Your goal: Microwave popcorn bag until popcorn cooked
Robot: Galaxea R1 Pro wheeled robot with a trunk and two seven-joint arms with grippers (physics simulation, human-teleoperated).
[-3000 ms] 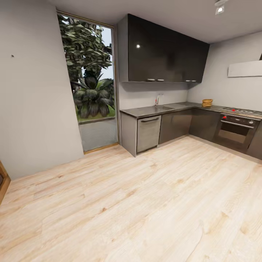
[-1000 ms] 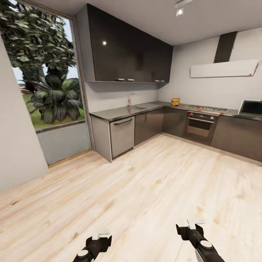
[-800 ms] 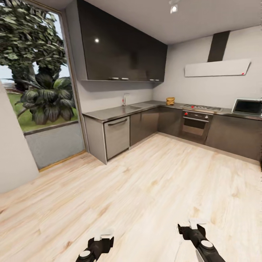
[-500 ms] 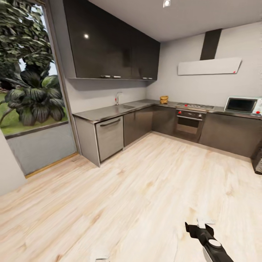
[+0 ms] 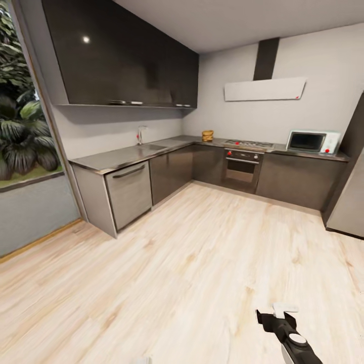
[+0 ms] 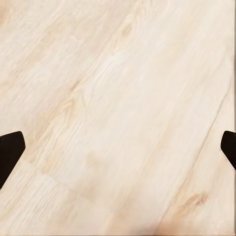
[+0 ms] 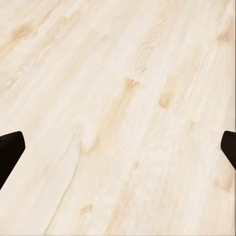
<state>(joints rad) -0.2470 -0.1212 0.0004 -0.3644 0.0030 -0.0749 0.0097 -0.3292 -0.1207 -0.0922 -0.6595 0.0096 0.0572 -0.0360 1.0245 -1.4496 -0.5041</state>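
Kitchen countertop [image 5: 126,155] bearing popcorn bag [image 5: 207,135], microwave [image 5: 313,142] well apart.

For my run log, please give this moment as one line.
phase: approach | popcorn bag on countertop beside hob | microwave door shut | left gripper open | right gripper open, over floor

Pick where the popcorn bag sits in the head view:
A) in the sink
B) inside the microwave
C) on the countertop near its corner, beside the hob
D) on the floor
C: the bag stands on the countertop by the corner, just before the hob.
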